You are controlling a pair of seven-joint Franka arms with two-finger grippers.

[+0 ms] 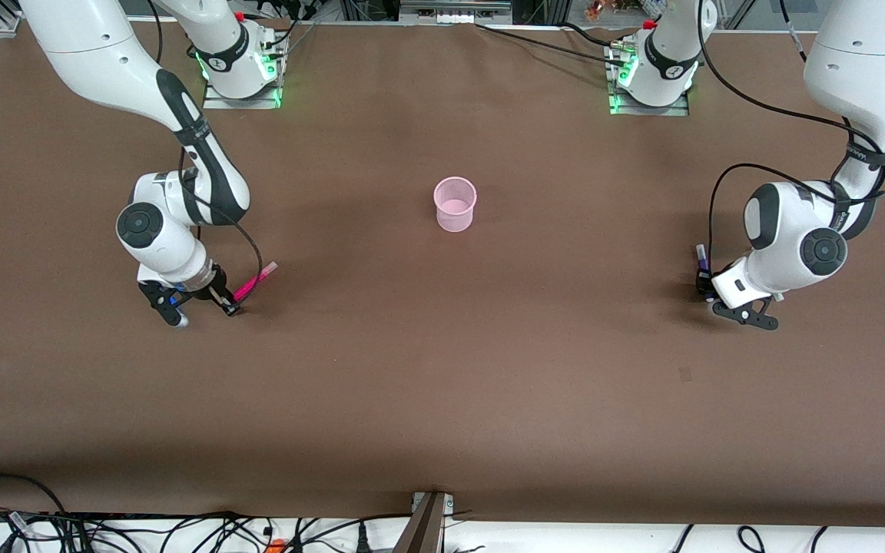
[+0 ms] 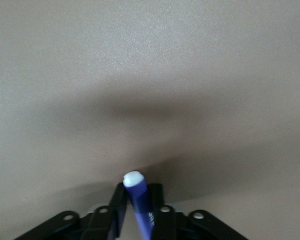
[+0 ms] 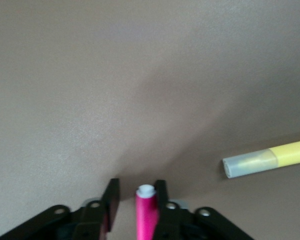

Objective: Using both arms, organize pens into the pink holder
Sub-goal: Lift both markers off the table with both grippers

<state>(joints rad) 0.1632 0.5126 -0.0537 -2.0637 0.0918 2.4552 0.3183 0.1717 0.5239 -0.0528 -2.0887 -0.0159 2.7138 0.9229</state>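
Observation:
The pink holder [image 1: 455, 204] stands upright in the middle of the table. My right gripper [image 1: 226, 304] is low at the table toward the right arm's end, with the magenta pink pen [image 1: 256, 280] between its jaws. In the right wrist view [image 3: 137, 187] the pen [image 3: 146, 212] rests against one finger, with a gap to the other. A yellow pen [image 3: 270, 157] lies on the table beside it. My left gripper [image 1: 705, 286] is low toward the left arm's end, closing on the dark purple pen [image 1: 701, 263], which sits skewed in the jaws [image 2: 140, 200]. The green pen is out of view.
Brown table [image 1: 442, 369] with wide bare stretches between each gripper and the holder. The arm bases [image 1: 241, 69] stand at the table's edge farthest from the front camera. Cables [image 1: 181, 530] lie along the nearest edge.

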